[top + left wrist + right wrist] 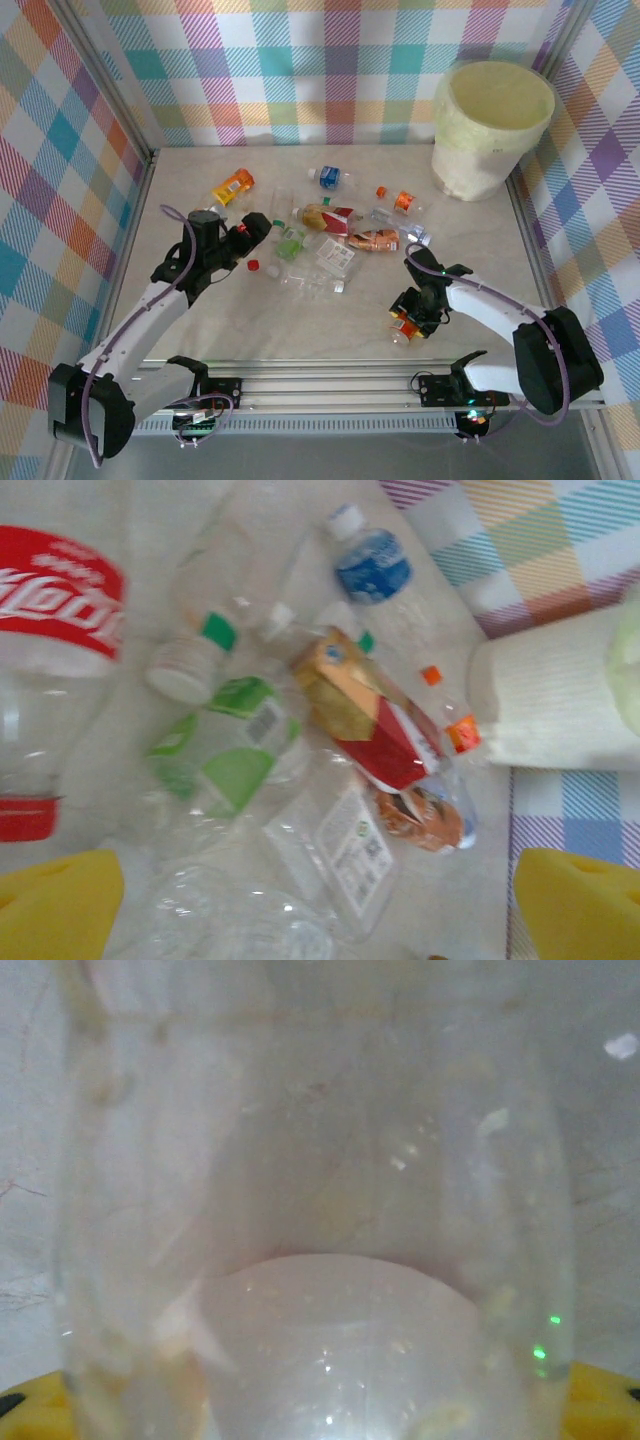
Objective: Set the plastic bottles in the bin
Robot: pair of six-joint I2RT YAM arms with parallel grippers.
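Several crushed plastic bottles (330,215) lie scattered mid-table; among them are an orange one (233,186) and a blue-labelled one (328,176). The cream bin (495,110) stands at the far right corner. My left gripper (245,235) hovers open at the pile's left edge. Its wrist view shows a red-labelled cola bottle (50,630), a green-labelled one (225,760), a red-and-yellow one (370,720) and a flat clear one (345,850) between the yellow fingers (60,900). My right gripper (412,318) is low at the table's front. It is closing on a clear bottle (320,1210) with an orange label (403,325).
Checked walls enclose the table on three sides. The cola bottle's red cap (254,266) lies near the left gripper. The bin's ribbed side (560,700) shows at the right of the left wrist view. Bare tabletop lies between the pile and the front rail (330,385).
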